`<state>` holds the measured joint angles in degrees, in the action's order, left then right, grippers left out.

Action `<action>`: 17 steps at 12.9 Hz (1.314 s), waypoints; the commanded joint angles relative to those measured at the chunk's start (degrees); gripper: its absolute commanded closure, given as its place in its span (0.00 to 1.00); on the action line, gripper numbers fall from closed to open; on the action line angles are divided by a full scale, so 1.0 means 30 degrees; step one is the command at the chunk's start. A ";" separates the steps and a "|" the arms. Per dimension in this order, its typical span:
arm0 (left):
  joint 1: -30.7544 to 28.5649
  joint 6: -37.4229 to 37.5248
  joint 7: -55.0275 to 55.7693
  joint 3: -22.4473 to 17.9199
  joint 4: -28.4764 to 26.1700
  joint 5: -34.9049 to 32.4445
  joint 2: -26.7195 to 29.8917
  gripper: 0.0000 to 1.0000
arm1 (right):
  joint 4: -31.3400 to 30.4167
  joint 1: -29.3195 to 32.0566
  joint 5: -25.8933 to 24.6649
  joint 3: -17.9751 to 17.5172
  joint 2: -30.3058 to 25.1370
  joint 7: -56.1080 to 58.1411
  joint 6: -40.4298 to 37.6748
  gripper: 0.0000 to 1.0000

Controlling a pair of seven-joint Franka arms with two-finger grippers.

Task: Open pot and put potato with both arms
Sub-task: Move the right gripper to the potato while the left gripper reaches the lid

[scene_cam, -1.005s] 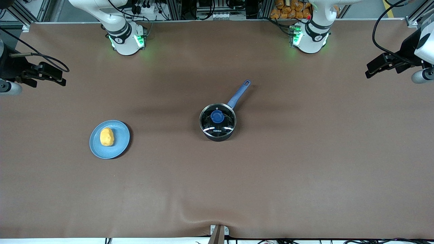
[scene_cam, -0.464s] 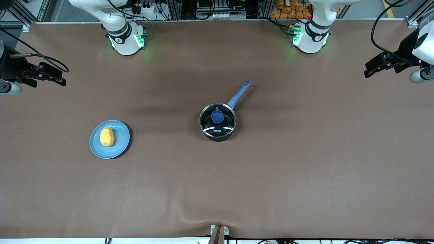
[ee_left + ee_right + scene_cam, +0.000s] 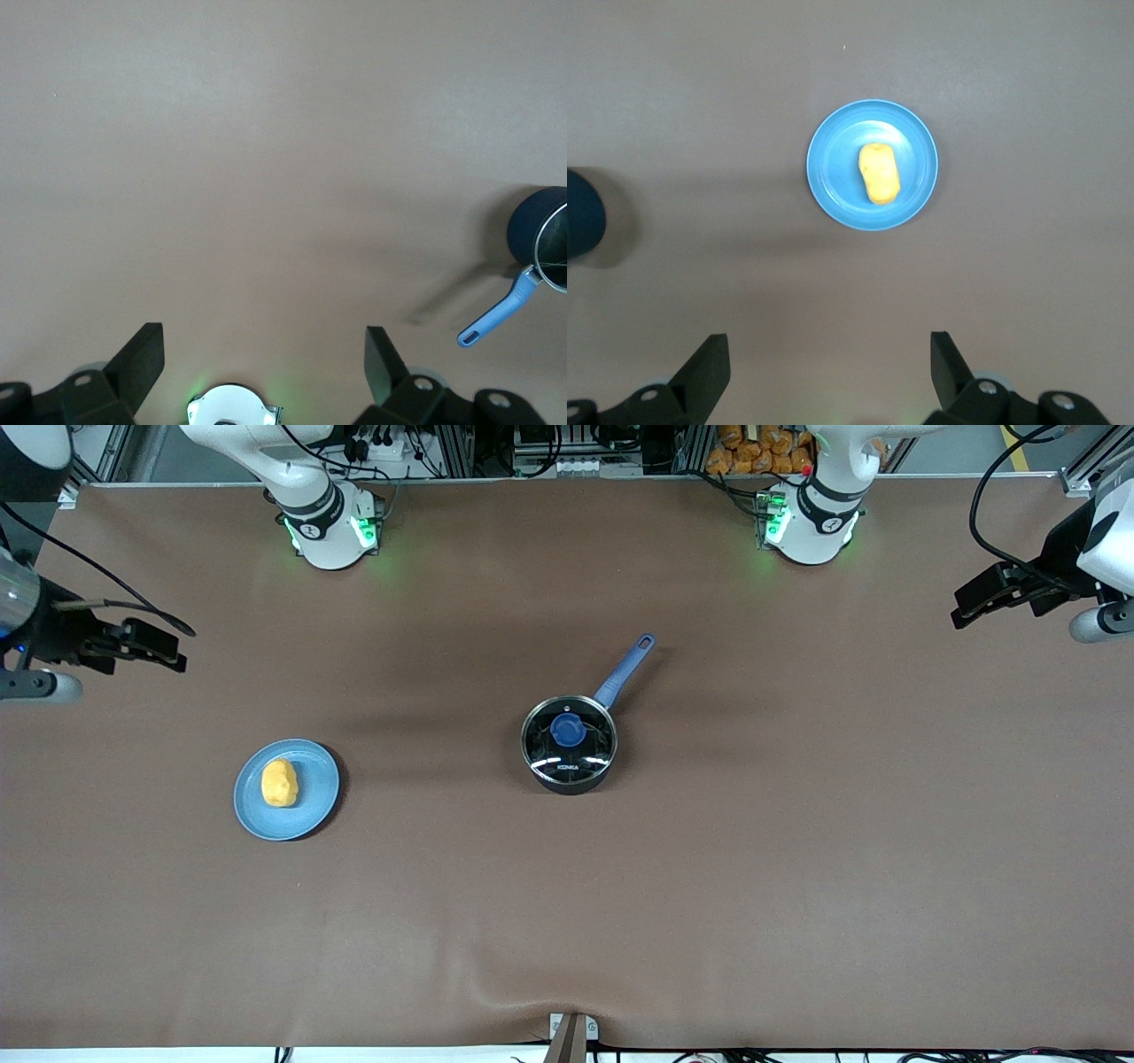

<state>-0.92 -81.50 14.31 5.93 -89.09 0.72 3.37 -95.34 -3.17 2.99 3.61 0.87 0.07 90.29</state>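
The black pot with a long blue handle stands mid-table, closed by a glass lid with a blue knob. It shows at the edge of the left wrist view and of the right wrist view. The yellow potato lies on a light-blue plate toward the right arm's end of the table; it also shows in the right wrist view. My right gripper is open and empty, up in the air. My left gripper is open and empty, high over its end of the table.
The brown table cover has a small wrinkle at the front edge by a bracket. The arm bases stand along the table's edge farthest from the front camera. The left arm's base shows in the left wrist view.
My right gripper has shifted a little toward the plate and the table's middle. My left gripper has barely moved. The pot, lid, plate and potato have not moved.
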 commanded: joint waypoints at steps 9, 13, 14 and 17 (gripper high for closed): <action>0.0570 0.0271 -0.0081 0.0688 0.0460 -0.0210 -0.1531 0.00 | -0.9143 0.0410 -0.0031 -0.0150 0.1375 0.2491 1.2697 0.00; 0.1065 0.0037 0.1141 0.2529 0.1363 -0.0121 -0.3137 0.00 | -0.9352 0.1492 -0.0031 -0.0150 0.3806 0.4862 1.5980 0.00; 0.1590 0.0008 0.2251 0.2911 0.1716 -0.0092 -0.3550 0.00 | -0.9352 0.1756 -0.0031 -0.0150 0.4334 0.5245 1.6656 0.00; 0.4018 -0.1246 0.5155 0.3120 0.2509 -0.0092 -0.5247 0.00 | -0.9352 0.1905 0.0114 -0.0179 0.5450 0.5366 1.7746 0.00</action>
<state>7.19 -83.83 25.39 15.25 -85.44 0.77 -8.03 -123.54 1.76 3.01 3.80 15.75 14.80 141.71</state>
